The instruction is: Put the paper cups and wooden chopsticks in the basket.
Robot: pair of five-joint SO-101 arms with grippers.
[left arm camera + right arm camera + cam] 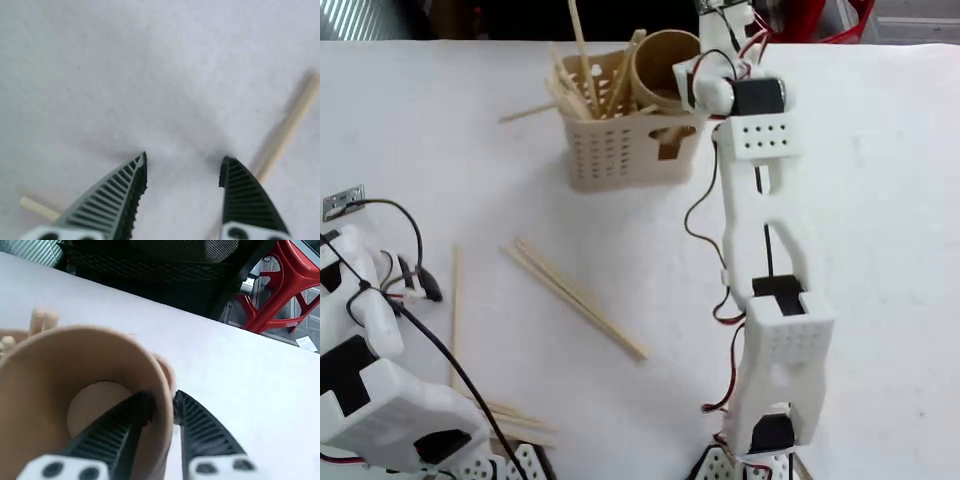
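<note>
Right gripper (162,400) was pinching the wall of a paper cup (50,370), one finger inside and one outside. The cup sat in the basket (620,150) among upright chopsticks (582,70). Left gripper (182,162) hung spread over the table (880,200), holding nothing, near a loose chopstick (287,127). A pair of chopsticks (575,295) lay mid-table.

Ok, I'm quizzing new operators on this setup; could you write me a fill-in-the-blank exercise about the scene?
1. The right hand pinches the wall of a paper ____.
2. Several wooden chopsticks stand in the white ____.
3. The left hand, low over the table, is ____.
Missing words: cup, basket, open.
</note>
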